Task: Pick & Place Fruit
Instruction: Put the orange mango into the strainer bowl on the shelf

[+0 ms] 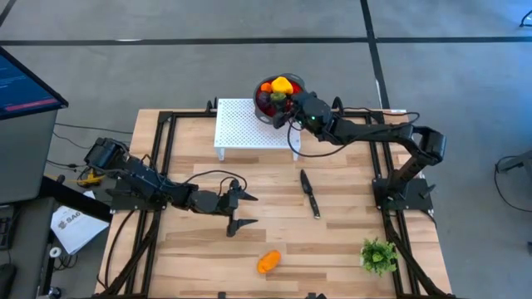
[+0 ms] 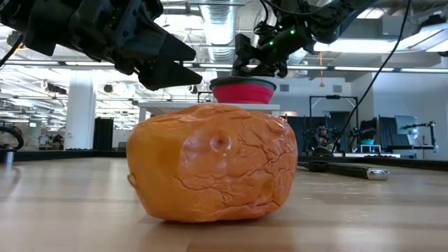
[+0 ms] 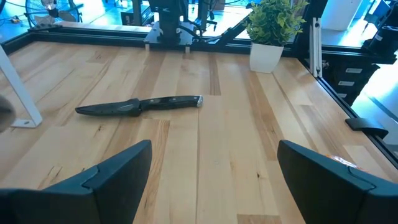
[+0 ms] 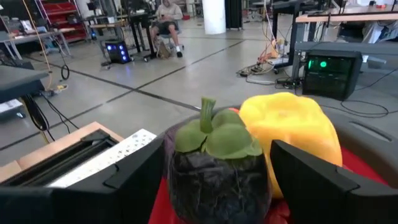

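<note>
A light wooden table (image 1: 332,241) with a black frame is carrying everything here. On its far side a white perforated raised stand (image 1: 245,124) is standing, and a red bowl (image 1: 268,106) is sitting at the stand's far right corner, piled with toy fruit. In that pile a yellow toy pepper (image 1: 283,84) is lying on top, beside a dark purple round fruit with a green leafy cap (image 4: 214,168) and an orange piece (image 1: 267,86).

The right gripper (image 1: 291,105) is reaching over the bowl, its fingers closed on either side of the dark purple fruit, gripping it; the right wrist view is showing no gap on either side.

The left gripper (image 1: 243,209) is hovering above bare wood left of the table's middle, its fingers wide apart and holding nothing.

A black-handled knife (image 1: 310,193) is lying flat near the centre, right of the left gripper. A small green potted plant sprig (image 1: 378,255) is standing at the near right corner.

A wrinkled orange toy fruit (image 1: 268,262) is lying alone on the near edge of the table, well apart from the bowl and both grippers.
</note>
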`<state>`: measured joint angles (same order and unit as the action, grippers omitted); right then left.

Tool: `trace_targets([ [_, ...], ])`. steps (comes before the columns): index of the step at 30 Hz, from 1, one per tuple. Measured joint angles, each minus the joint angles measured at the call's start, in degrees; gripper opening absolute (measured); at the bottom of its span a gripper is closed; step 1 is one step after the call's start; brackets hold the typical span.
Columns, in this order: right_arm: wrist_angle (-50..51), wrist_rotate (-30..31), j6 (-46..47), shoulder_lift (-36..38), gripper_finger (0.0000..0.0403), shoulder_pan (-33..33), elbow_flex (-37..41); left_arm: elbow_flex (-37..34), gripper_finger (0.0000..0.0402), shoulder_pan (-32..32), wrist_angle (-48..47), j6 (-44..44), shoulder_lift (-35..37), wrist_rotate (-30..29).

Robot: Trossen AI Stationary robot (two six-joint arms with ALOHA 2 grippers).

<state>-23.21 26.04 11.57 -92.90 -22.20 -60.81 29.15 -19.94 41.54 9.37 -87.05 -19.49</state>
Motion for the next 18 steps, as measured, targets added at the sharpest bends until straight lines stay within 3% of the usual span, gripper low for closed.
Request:
trace_targets([
  [6, 3.22, 1.49, -0.28, -0.02, 0.0284, 0.24, -2.28, 0.0, 0.0341, 0.0, -0.02, -0.02, 0.0, 0.0],
  [18, 4.13, 19.67, -18.63, 0.38, 0.0284, 11.0, -6.87, 0.0, 0.0341, -0.02, 0.0, 0.11, 0.0, 0.0],
])
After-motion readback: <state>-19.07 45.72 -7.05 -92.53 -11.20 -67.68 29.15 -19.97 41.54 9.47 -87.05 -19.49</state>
